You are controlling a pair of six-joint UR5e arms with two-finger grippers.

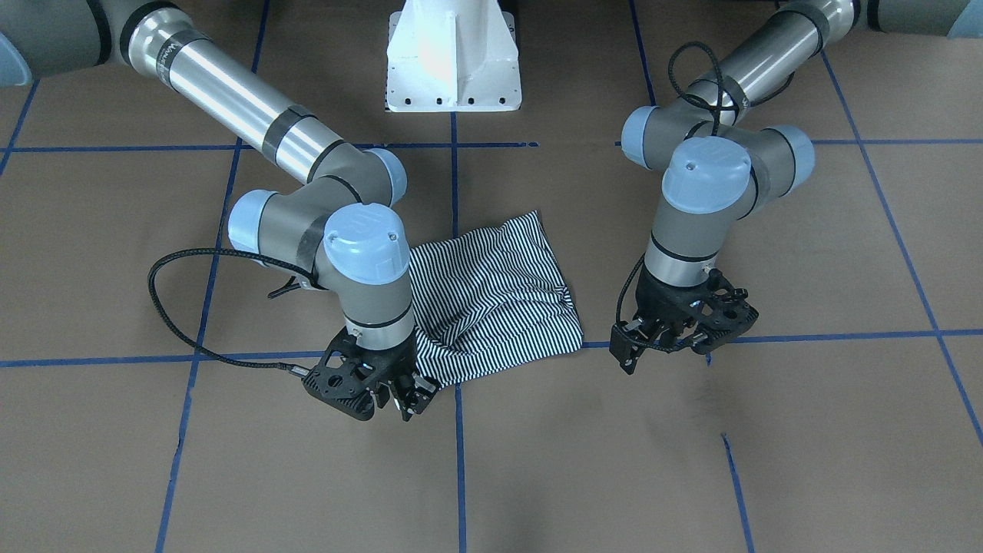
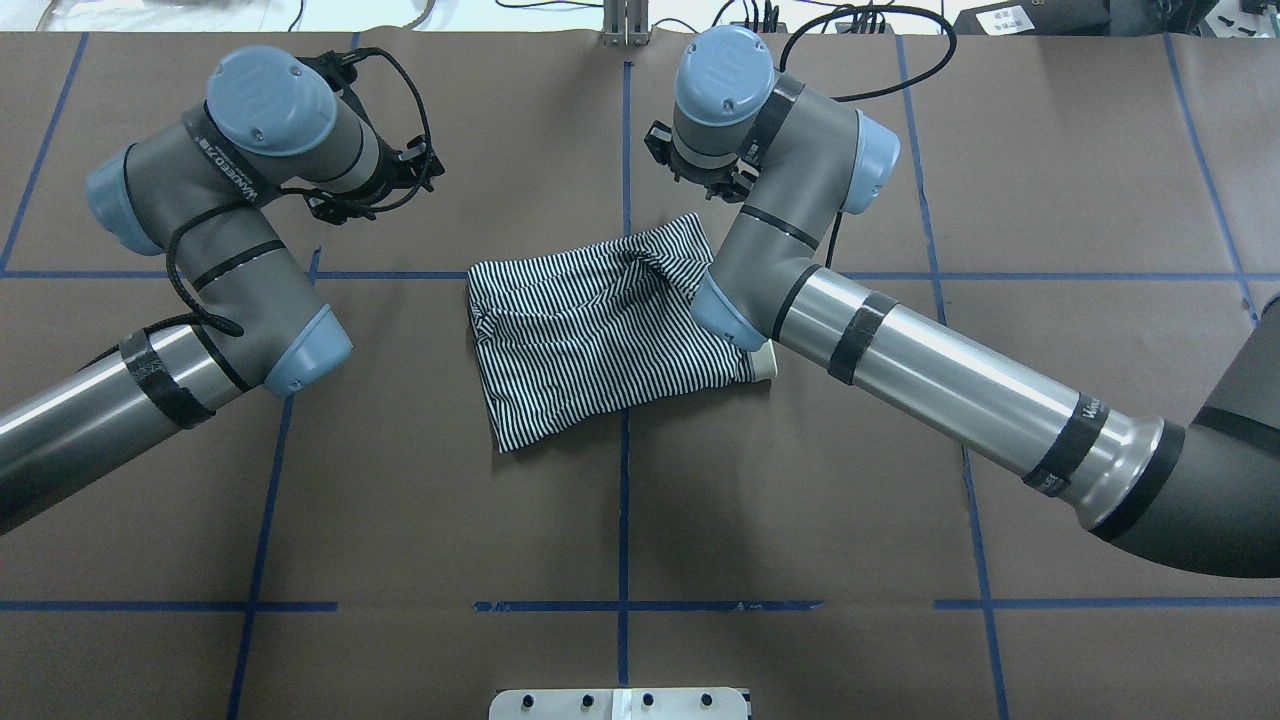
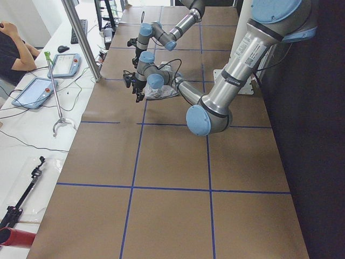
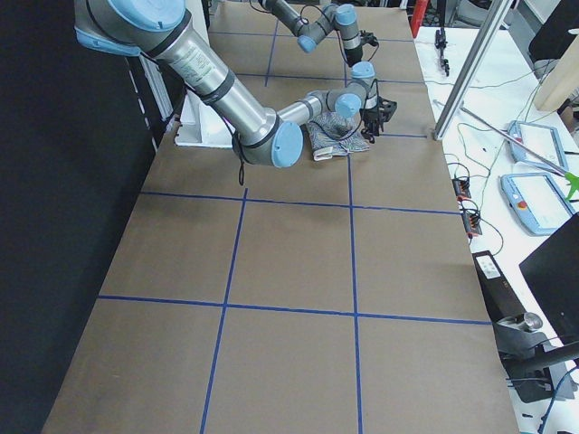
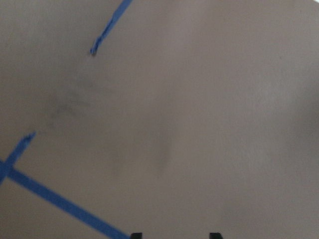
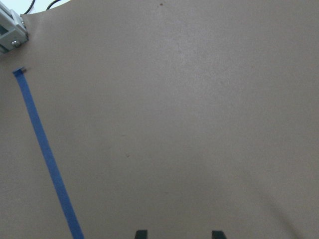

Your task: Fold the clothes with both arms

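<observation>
The striped polo shirt [image 1: 491, 292] lies in a folded, rumpled bundle at the table's middle. It also shows in the overhead view [image 2: 590, 335], with a bit of cream collar [image 2: 765, 365] at its right edge. My right gripper [image 1: 399, 395] hangs low just past the shirt's far corner, also seen from overhead [image 2: 700, 175]. Its wrist view shows two fingertips [image 6: 141, 234] apart over bare table, open and empty. My left gripper [image 1: 666, 349] is off to the shirt's left side [image 2: 375, 190], apart from it. Its fingertips [image 5: 135, 235] are also apart with nothing between them.
The white pedestal base [image 1: 453, 61] stands at the robot's side of the table. Blue tape lines [image 2: 625, 500] cross the brown tabletop. A metal post [image 3: 81, 38] and a side bench with tablets [image 3: 35, 91] lie beyond the far edge, where a person [image 3: 8, 43] sits.
</observation>
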